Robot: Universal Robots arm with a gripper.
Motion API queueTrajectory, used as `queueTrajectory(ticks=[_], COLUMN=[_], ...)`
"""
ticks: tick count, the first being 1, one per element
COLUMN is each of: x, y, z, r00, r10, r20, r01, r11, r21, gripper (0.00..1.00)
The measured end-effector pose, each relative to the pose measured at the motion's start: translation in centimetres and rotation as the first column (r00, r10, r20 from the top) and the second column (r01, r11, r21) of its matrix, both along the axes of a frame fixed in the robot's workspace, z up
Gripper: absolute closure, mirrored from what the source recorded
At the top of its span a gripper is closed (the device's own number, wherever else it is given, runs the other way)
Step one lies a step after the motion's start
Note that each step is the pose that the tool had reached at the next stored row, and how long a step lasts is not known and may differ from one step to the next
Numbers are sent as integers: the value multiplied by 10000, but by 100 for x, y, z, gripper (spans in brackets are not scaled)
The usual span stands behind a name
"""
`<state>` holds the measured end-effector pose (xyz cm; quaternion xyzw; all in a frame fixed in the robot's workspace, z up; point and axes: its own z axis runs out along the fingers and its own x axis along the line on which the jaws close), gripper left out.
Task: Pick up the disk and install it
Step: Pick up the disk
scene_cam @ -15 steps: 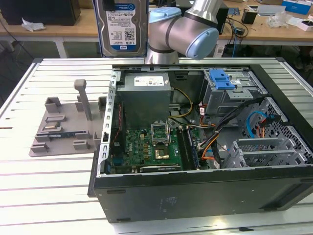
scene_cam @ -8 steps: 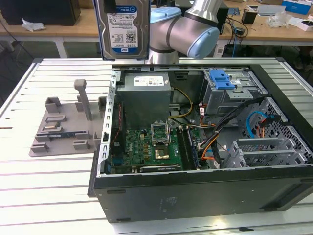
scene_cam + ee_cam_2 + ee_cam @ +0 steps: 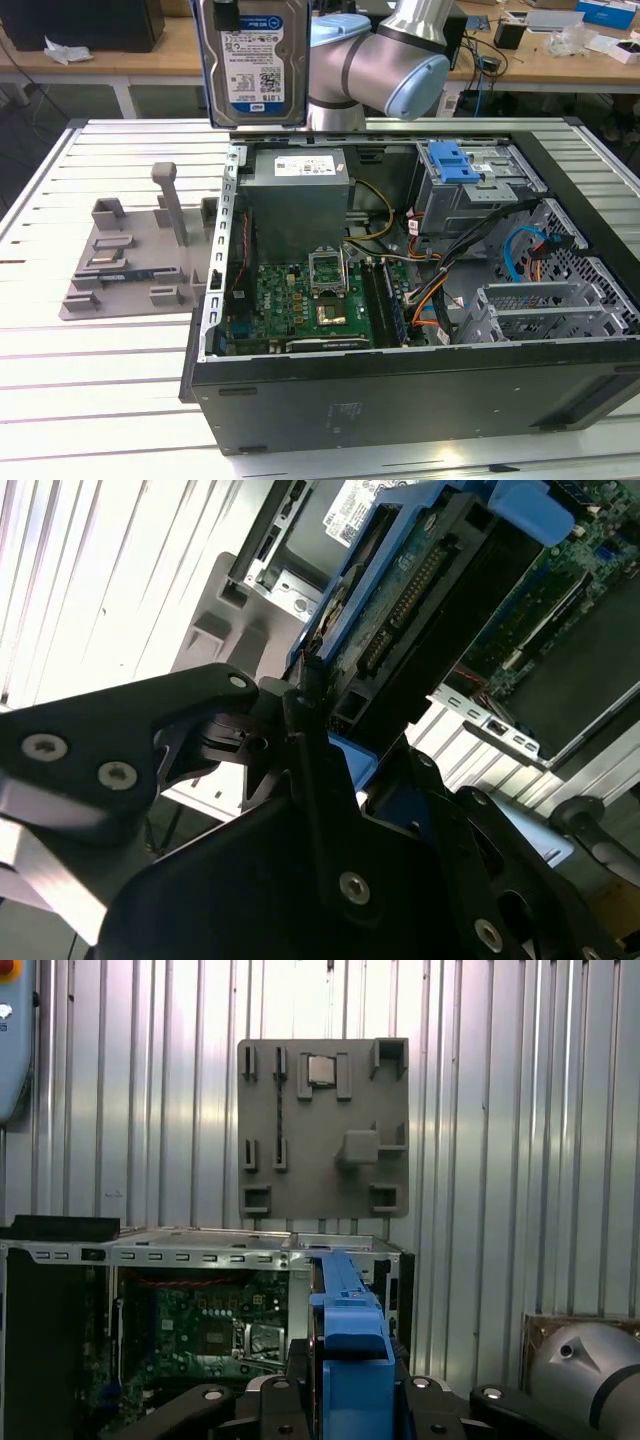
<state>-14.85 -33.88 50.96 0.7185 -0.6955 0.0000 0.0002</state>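
bench: slatted metal; it carries everything named below.
computer case: lies open on its side, from the middle of the bench to the edge on the exterior view's right, motherboard showing.
arm: reaches in over the bench's far edge.
fixture plate: grey, by the bench edge on the exterior view's left, just beside the case.
drive bay: grey metal cage at the case's far corner on the exterior view's right, a blue latch on top.
disk: held in the air above the case's far side, touching nothing below and well apart from the bay.
disk's pose: long axis up and down, label face toward the exterior camera, blue carrier edge-on in the first wrist view.
gripper: fingers clamped on the disk's upper end.
step, as i judge it: pickup done, the disk being carried, not yet installed.
what installing calls for: turning the disk to match the bay's opening and a straight, square slide in, clear of the cables.
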Motion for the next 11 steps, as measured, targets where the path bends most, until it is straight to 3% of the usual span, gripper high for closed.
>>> queueTrajectory(ticks=[11], x=[43], y=[-165], z=[-1], r00=[10000], r10=[0], r20=[0], r01=[0], r11=[10000], r21=[0], gripper=[63])
